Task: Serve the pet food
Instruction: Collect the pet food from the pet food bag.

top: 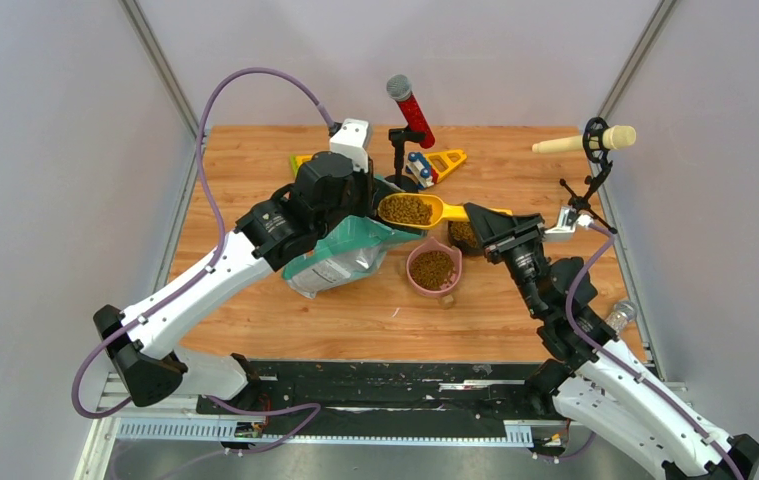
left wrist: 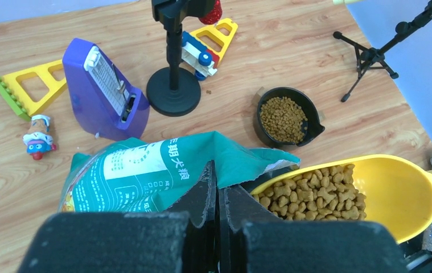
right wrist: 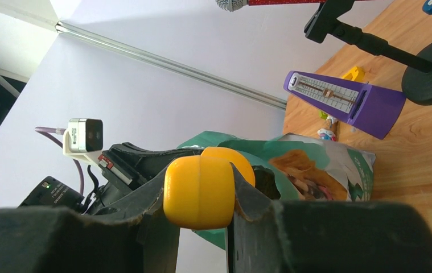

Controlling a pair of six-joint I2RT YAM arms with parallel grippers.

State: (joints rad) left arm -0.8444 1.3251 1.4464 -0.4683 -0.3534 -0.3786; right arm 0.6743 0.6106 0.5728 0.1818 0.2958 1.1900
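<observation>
Pet food [top: 407,210] fills the bowl of a yellow scoop [top: 425,210], which hangs level just past the open mouth of the teal bag [top: 340,255]. My right gripper [top: 480,218] is shut on the scoop's handle [right wrist: 199,190]. My left gripper [left wrist: 218,185] is shut on the bag's [left wrist: 145,170] upper rim and holds the mouth up. In the left wrist view the heaped kibble [left wrist: 316,187] lies in the scoop [left wrist: 395,193], right of my fingers. More kibble sits in a pink bowl [top: 433,268] below the scoop and in a black bowl [left wrist: 284,116].
A purple metronome [left wrist: 102,91] and a red microphone on a round black stand [left wrist: 173,91] are behind the bag. Yellow toy pieces [left wrist: 25,85], a small figure [left wrist: 37,142] and a tripod [left wrist: 373,54] with a beige microphone [top: 585,142] are also on the table.
</observation>
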